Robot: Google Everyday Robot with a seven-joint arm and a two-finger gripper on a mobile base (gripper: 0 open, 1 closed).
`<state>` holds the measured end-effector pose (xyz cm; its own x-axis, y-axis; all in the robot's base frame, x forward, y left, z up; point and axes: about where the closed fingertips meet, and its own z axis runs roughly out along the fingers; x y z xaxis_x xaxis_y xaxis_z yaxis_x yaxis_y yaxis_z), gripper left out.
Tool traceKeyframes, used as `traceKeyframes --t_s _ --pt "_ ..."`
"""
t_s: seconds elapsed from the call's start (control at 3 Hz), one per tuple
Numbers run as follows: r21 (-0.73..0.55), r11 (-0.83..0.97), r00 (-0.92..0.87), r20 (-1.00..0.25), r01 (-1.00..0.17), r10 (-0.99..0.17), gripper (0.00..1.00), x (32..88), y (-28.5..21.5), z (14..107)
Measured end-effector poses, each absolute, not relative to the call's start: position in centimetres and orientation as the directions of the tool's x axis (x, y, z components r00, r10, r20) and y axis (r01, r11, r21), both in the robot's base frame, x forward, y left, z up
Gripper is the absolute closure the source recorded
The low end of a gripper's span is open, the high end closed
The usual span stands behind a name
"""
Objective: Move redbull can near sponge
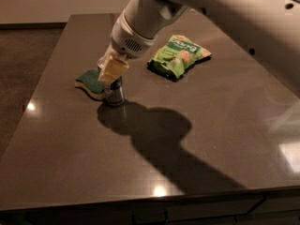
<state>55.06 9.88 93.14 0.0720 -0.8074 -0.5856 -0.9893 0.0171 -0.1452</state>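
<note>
The pincer [112,70] sits right over the top of the redbull can [115,93], which stands upright on the table [70,163], just beside the sponge [89,81] and perhaps touching it. Whether the pincer is clamped on the can or loose around it cannot be told. The likely risk is a tip-over: if the arm pulls away at a slant, the slim can could topple or shove the sponge. The snack bag [178,55] lies well apart.
</note>
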Motion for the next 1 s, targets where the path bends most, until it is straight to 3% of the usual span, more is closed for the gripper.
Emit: traceKeyframes --t_s 0.67,1.0 --pt "-0.145 0.012 0.075 -0.586 -0.989 -0.807 0.0 54.82 10.13 93.18" --pt "-0.145 0.012 0.075 -0.586 -0.989 -0.807 0.0 54.82 10.13 93.18"
